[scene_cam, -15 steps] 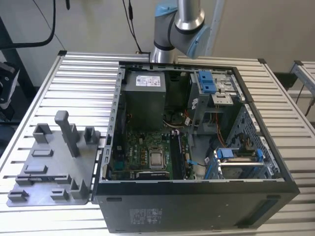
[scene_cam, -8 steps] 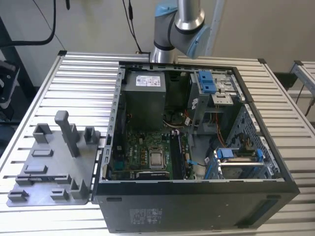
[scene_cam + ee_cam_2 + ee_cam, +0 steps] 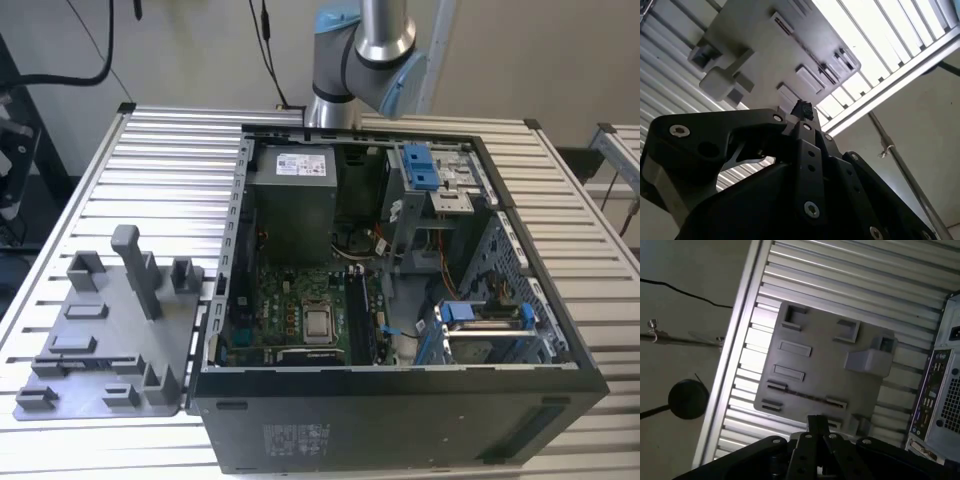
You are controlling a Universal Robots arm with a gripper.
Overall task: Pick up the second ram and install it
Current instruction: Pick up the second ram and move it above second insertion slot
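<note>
The second ram (image 3: 88, 358) shows as a thin dark strip held on edge between two low holders of the grey fixture tray (image 3: 100, 320), at the exterior view's left. Both wrist views look down on it: the ram (image 3: 805, 396) crosses the tray (image 3: 825, 355), and in the second wrist view the ram (image 3: 816, 71) lies along the tray (image 3: 755, 45). My gripper (image 3: 815, 422) hangs well above the tray, apart from the ram, its black fingers brought together at the tip (image 3: 802, 108) with nothing between them.
An open black computer case (image 3: 400, 410) sits right of the tray, holding the green motherboard (image 3: 300, 310), a grey power supply (image 3: 290, 200) and blue drive brackets (image 3: 485, 315). The tray has one tall upright post (image 3: 135, 265). Everything rests on a slatted metal table (image 3: 150, 170); the arm's elbow (image 3: 365, 45) is behind the case.
</note>
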